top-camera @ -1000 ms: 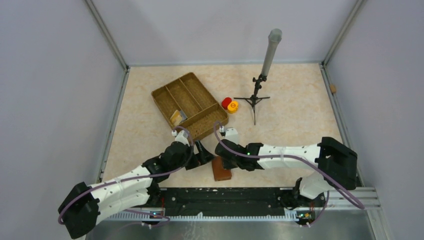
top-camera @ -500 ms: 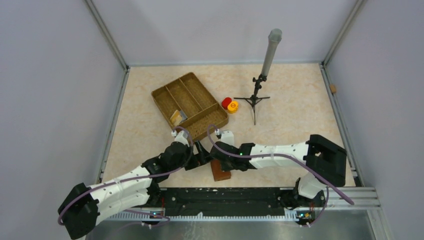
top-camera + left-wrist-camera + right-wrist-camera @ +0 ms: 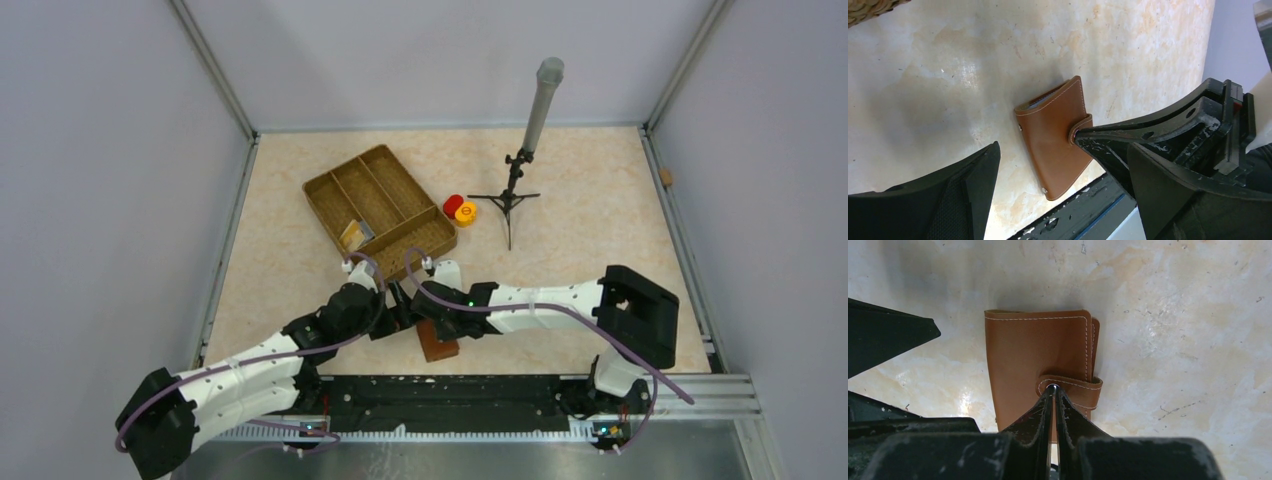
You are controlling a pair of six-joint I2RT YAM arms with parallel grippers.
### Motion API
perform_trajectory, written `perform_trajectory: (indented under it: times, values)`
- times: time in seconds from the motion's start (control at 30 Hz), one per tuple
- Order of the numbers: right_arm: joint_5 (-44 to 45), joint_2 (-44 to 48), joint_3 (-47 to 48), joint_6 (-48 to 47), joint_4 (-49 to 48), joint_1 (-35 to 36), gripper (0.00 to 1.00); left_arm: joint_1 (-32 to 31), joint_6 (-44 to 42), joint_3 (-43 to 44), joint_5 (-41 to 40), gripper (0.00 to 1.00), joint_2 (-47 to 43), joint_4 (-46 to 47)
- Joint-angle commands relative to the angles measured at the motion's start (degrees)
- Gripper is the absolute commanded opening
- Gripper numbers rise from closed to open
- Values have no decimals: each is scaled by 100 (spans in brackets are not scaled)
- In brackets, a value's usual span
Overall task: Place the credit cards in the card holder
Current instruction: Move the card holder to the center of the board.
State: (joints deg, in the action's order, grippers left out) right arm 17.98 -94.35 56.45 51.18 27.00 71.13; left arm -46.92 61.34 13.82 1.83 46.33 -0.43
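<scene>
Right wrist view: my right gripper [image 3: 1052,390] has its fingers pressed together with nothing visible between them. The joined tips sit on the snap of the clasp tab of the holder [image 3: 1038,357]. The holder is folded shut, brown with pale stitching, and lies flat on the table [image 3: 1173,315].

Left wrist view: my left gripper [image 3: 1063,165] stands spread wide and holds nothing. One finger is on each side of the holder [image 3: 1050,142]; I see no contact. The right gripper [image 3: 1079,136] comes in from the right, its tip on the tab.

Top view: the holder [image 3: 438,344] lies close to the near table edge, partly under the arms. The left gripper [image 3: 402,312] and right gripper [image 3: 428,322] meet over it, just beside each other.

Farther out, the wicker tray [image 3: 390,190] sits at an angle. A yellowish card [image 3: 352,235] lies in a compartment at its near end, well apart from the holder. It is too small to tell whether it is one card or several.

Right of the tray are a red cap [image 3: 453,203] and an orange cap [image 3: 466,212], touching. Beyond them stands a black tripod [image 3: 512,195] carrying a grey tube [image 3: 546,95], tilted.
</scene>
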Motion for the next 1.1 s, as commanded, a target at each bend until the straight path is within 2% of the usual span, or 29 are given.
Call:
perform_trajectory:
  times: [0.0, 0.23, 0.47, 0.8, 1.07]
  values:
    - [-165, -269, 230, -58, 271, -12, 4, 31, -29, -54, -24, 98, -133, 159]
    - [-514, -649, 602, -390, 579, -255, 4, 36, -2, -237, -13, 97, -459, 258]
    - [-846, -1282, 1085, -625, 1028, -454, 4, 63, -278, -62, -22, 96, -579, -100]
    - [-797, -2246, 2055, -748, 1577, -546, 3, 170, -404, -158, 48, 95, -1254, -505]
    - [-701, -2877, 2581, -688, 1722, -595, 3, 377, -534, -230, 561, 96, -1266, -402]
